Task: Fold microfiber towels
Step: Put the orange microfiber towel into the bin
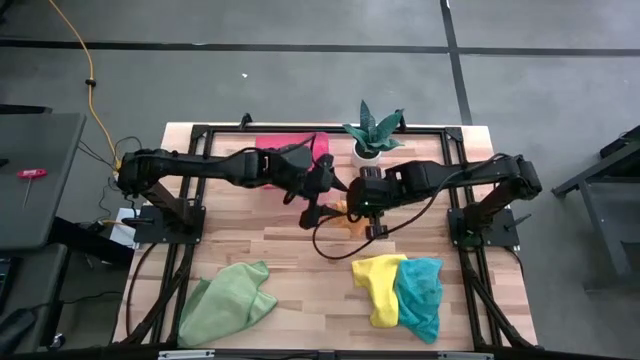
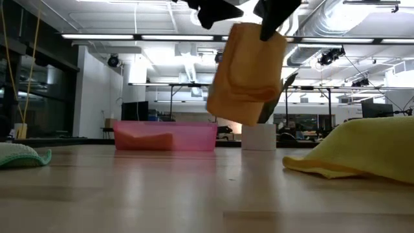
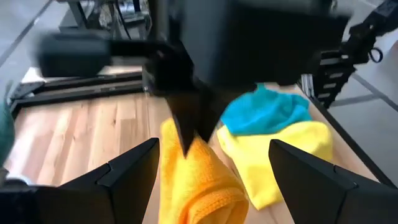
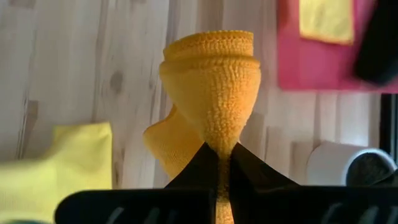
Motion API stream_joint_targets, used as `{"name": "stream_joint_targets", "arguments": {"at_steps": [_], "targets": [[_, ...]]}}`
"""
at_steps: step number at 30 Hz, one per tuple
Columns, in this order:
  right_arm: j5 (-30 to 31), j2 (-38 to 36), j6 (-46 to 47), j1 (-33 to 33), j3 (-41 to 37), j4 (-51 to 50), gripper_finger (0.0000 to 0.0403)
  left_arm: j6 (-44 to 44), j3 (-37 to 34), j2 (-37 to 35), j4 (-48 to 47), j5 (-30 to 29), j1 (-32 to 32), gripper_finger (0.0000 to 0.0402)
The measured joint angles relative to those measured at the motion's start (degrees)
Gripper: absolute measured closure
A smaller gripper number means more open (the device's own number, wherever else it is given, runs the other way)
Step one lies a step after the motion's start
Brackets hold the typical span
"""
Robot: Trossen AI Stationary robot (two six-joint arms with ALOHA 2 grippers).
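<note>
Above mid-table, right claw (image 4: pixel 219 163) pinching orange towel (image 4: pixel 211 93), no readable writing

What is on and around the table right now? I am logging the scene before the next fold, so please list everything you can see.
Orange towel: one, orange, folded, hanging in the air over mid-table from the right gripper.
Yellow towel: one, yellow, crumpled at the near right of the table, partly under the teal one.
Teal towel: one, teal, near right, overlapping that yellow towel.
Green towel: one, light green, crumpled, near left.
Pink tray: one, pink, far edge of the table; a yellow cloth lies in it.
Potted plant: one, green in a white pot, far edge, beside the tray.
Table: one, light wood.
Right gripper: shut on the orange towel.
Left gripper: open, beside the hanging towel.
</note>
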Motion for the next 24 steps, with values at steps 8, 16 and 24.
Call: {"name": "stream_joint_targets", "arguments": {"at_steps": [8,16,24], "targets": [[0.01,0.01,-0.57,-0.23,0.22,2.87,0.0403,-6.02,-0.11,1.89,-4.7,-4.78,-0.94,0.011],[0.1,0.01,0.37,-0.33,0.22,3.96,0.0403,-6.12,0.02,2.68,-4.95,-4.55,-1.85,0.011],[-0.57,0.01,4.17,-1.02,0.22,6.34,0.0403,-9.0,0.02,2.68,-9.17,-8.29,-2.13,0.011]]}}
